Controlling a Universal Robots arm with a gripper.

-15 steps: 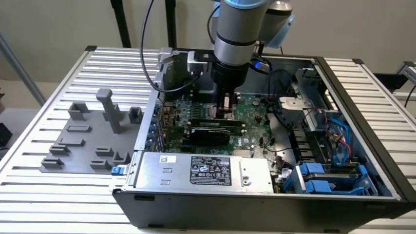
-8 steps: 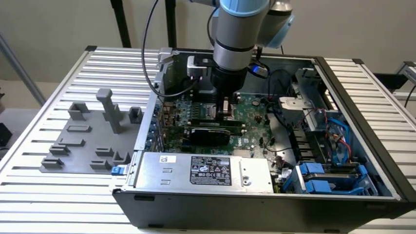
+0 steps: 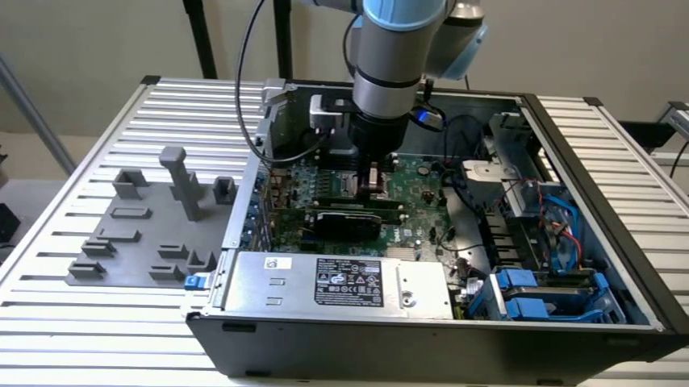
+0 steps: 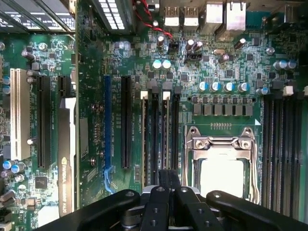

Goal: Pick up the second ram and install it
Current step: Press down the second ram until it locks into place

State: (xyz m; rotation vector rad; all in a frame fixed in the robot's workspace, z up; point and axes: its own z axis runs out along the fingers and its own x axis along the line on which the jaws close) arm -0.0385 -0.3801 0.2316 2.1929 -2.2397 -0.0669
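Green RAM stick (image 4: 169, 130) sat in its slot beneath the closed, empty gripper (image 4: 167, 180); seating step, needing firm even downward pressure

An open computer case (image 3: 603, 266) sits on the tabletop (image 3: 97, 314), with a moulded tray (image 3: 151, 230) beside it on the exterior view's left. Inside the case, the motherboard (image 3: 415, 193) lies flat, the power supply (image 3: 339, 282) in front of it. The end effector (image 3: 373, 187) hangs just above the board, over the memory slots (image 4: 161, 130) beside the processor socket (image 4: 221, 159).

Your exterior view looks down at an angle from in front of the open computer case (image 3: 603, 242), taking in the slatted table (image 3: 64, 322). Your wrist view stares straight down, close above the motherboard (image 4: 221, 53), the green board both views share.
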